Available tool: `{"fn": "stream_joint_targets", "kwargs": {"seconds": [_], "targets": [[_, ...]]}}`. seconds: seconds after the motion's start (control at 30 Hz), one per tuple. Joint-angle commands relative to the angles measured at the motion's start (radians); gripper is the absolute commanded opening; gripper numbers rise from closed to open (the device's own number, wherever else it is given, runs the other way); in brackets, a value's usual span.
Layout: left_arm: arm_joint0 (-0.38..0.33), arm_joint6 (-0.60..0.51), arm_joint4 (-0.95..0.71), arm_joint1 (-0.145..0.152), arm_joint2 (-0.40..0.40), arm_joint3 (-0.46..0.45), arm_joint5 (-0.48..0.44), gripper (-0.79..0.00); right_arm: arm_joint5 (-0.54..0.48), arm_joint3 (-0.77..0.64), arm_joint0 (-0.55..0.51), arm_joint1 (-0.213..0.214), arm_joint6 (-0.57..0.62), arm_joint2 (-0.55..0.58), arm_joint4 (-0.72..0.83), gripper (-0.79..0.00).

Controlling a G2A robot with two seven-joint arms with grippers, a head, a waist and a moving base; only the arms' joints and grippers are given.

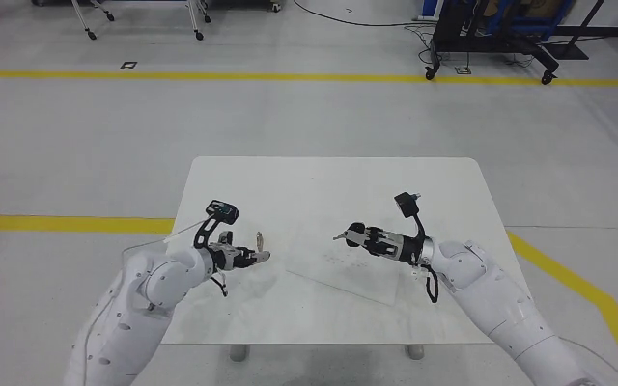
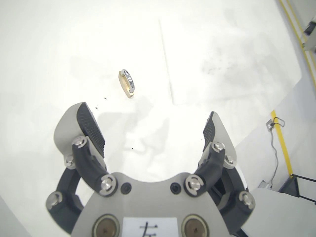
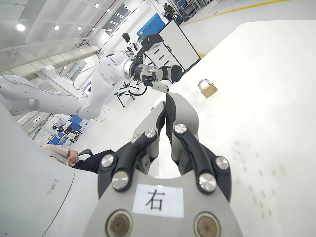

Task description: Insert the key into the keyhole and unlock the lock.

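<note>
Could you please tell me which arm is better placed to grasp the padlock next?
Left, most likely: the left gripper is open and faces the padlock, which is just ahead of it on the table, while the right gripper is shut.

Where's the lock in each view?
Top view: too small to make out.
Left wrist view: lock just ahead of the open left gripper, not touching it.
Right wrist view: lock on the white tabletop, beside the left gripper.
Shared landmark: the left gripper, which appears in all three views.
</note>
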Motion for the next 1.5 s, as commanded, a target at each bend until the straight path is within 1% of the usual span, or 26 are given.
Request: {"fn": "stream_joint_targets", "kwargs": {"seconds": [0.0,0.07,0.1,0.27,0.33,0.4,0.47,0.53,0.67,1.0,1.13,1.2,1.27,1.3,1.33,1.47], "targets": [[-0.026,0.001,0.032,-0.006,0.035,0.024,0.029,0.0,0.0,0.0,0.0,0.0,0.0,0.0,0.0,-0.785],[-0.05,0.007,0.058,-0.013,0.072,0.05,0.053,-0.037,0.0,0.0,0.0,0.0,0.0,0.0,0.0,-0.785],[-0.064,0.007,0.073,-0.017,0.089,0.064,0.064,-0.071,0.0,0.0,0.0,0.0,0.0,0.0,0.0,-0.785],[-0.125,0.022,0.124,-0.037,0.17,0.129,0.108,-0.185,0.0,0.0,0.0,0.0,0.0,0.0,0.0,-0.785],[-0.146,0.026,0.135,-0.044,0.192,0.153,0.122,-0.215,0.0,0.0,0.0,0.0,0.0,0.0,0.0,-0.785],[-0.165,0.029,0.138,-0.051,0.21,0.175,0.133,-0.222,0.0,0.0,0.0,0.0,0.0,0.0,0.0,-0.785],[-0.181,0.031,0.135,-0.056,0.223,0.193,0.14,-0.265,0.0,0.0,0.0,0.0,0.0,0.0,0.0,-0.785],[-0.193,0.035,0.134,-0.061,0.231,0.208,0.145,-0.326,0.0,0.0,0.0,0.0,0.0,0.0,0.0,-0.785],[-0.207,0.04,0.133,-0.068,0.242,0.225,0.15,-0.385,0.0,0.0,0.0,0.0,0.0,0.0,0.0,-0.785],[-0.218,0.073,0.143,-0.079,0.249,0.251,0.157,-0.449,0.0,0.0,0.0,0.0,0.0,0.0,0.0,-0.785],[-0.225,0.085,0.148,-0.084,0.255,0.267,0.16,-0.493,0.0,0.0,0.0,0.0,0.0,0.0,0.0,-0.785],[-0.228,0.085,0.148,-0.087,0.258,0.272,0.162,-0.542,0.0,0.0,0.0,0.0,0.0,0.0,0.0,-0.785],[-0.23,0.087,0.151,-0.088,0.259,0.275,0.164,-0.65,0.0,0.0,0.0,0.0,0.0,0.0,0.0,-0.785],[-0.231,0.088,0.153,-0.089,0.259,0.276,0.165,-0.754,0.0,0.0,0.0,0.0,0.0,0.0,0.0,-0.785],[-0.231,0.087,0.154,-0.09,0.26,0.278,0.166,-0.785,0.0,0.0,0.0,0.0,0.0,0.0,0.0,-0.785],[-0.229,0.084,0.167,-0.092,0.26,0.28,0.166,-0.785,0.0,0.0,0.0,0.0,0.0,0.0,0.0,-0.785]]}}
